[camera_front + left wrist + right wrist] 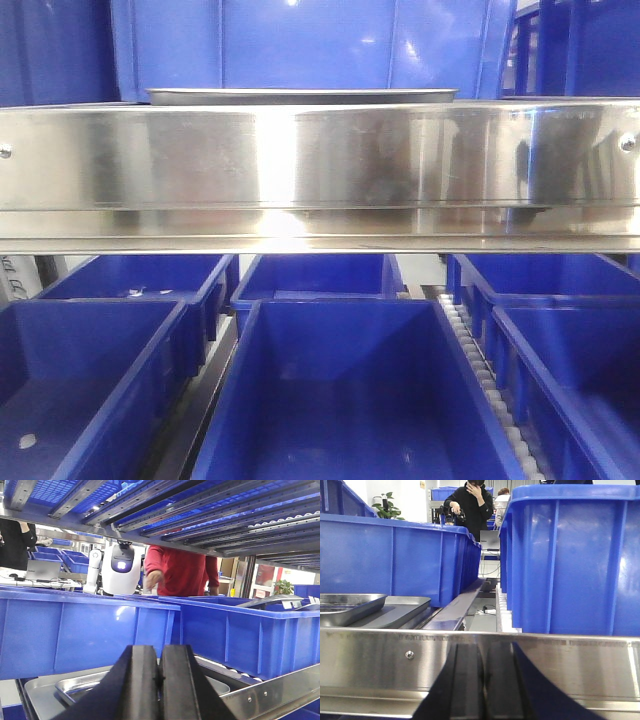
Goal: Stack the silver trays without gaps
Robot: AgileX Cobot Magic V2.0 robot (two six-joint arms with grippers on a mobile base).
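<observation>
Two silver trays lie on the shelf behind the steel rail. In the right wrist view the upper tray [347, 605] rests partly on the lower tray [402, 611], offset to the left. The left wrist view shows one tray [80, 685] sitting askew inside the wider one [32, 695]. From the front only a thin tray rim [300, 96] shows above the rail. My left gripper [160, 680] is shut on nothing, just in front of the trays. My right gripper [483, 680] is shut and empty, in front of the rail's front face.
A long mirror-like steel rail [320, 170] with screws crosses the front of the shelf. Deep blue bins [75, 630] [570, 555] stand behind and beside the trays, more bins [340, 390] fill the level below. A roller track [502, 610] runs between bins. People stand beyond.
</observation>
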